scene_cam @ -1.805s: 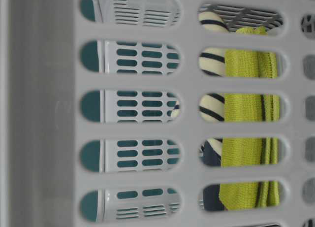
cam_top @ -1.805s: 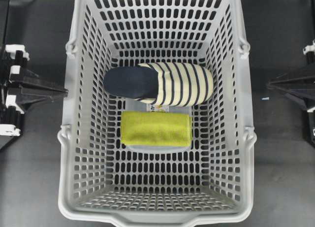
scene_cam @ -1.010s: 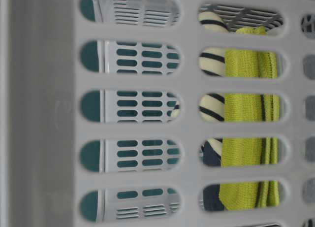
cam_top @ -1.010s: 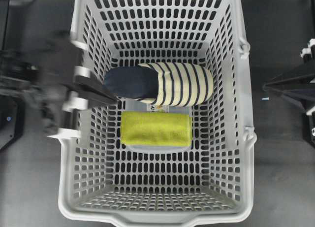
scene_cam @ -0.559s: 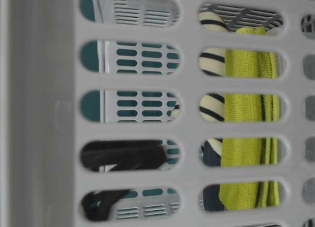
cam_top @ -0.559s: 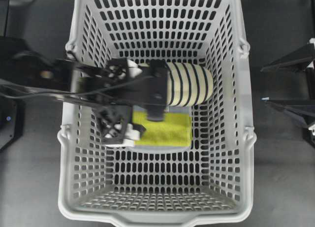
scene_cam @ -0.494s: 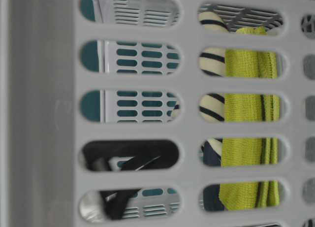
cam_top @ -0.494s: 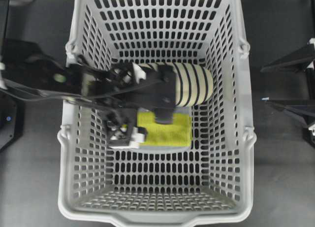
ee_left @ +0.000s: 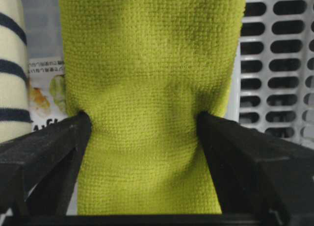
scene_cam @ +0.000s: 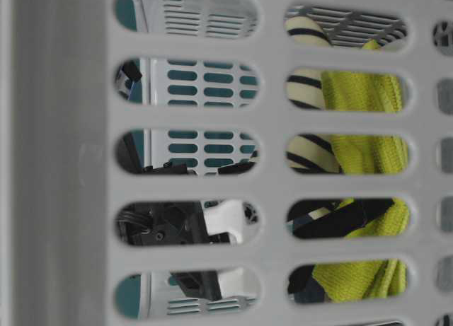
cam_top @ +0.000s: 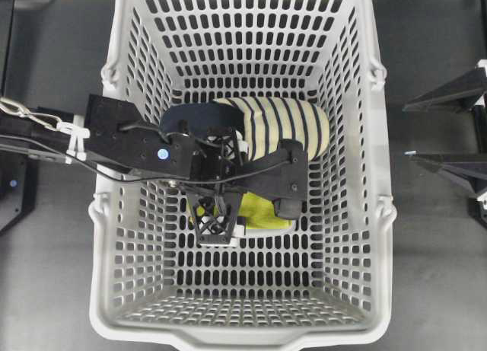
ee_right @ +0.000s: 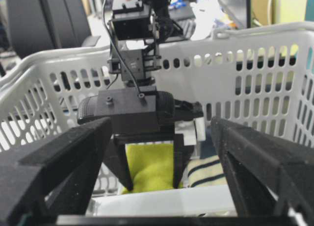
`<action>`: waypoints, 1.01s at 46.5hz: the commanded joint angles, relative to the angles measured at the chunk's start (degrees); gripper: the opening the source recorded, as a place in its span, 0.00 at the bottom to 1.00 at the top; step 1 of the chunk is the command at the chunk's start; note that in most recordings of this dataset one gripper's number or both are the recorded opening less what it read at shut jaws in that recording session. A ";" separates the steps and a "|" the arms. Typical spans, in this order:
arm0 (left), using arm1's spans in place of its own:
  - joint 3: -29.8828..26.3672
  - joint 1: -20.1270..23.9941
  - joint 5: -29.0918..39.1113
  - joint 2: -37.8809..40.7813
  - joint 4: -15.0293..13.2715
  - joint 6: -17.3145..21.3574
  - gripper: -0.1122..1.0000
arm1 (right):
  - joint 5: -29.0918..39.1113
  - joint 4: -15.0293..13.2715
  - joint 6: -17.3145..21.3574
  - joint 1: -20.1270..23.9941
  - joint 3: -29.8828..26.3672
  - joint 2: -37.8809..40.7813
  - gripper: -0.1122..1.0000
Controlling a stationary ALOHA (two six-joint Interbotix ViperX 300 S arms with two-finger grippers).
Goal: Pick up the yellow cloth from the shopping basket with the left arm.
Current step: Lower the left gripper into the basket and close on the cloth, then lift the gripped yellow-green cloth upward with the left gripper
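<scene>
Yellow cloth [ee_left: 147, 113], one, pinched between two left fingers [ee_left: 44, 152]; one slipper [cam_top: 285, 130] beside.

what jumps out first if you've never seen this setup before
The big grey shopping basket fills the overhead view, with the black left arm reaching down into it. Its gripper pinches the bright yellow cloth at the waist, right beside a striped slipper on the basket floor.
</scene>
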 commanded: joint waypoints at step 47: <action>-27.69 -1.49 28.74 -8.61 0.18 2.11 0.26 | 0.00 0.18 0.09 -0.09 -0.35 0.53 0.80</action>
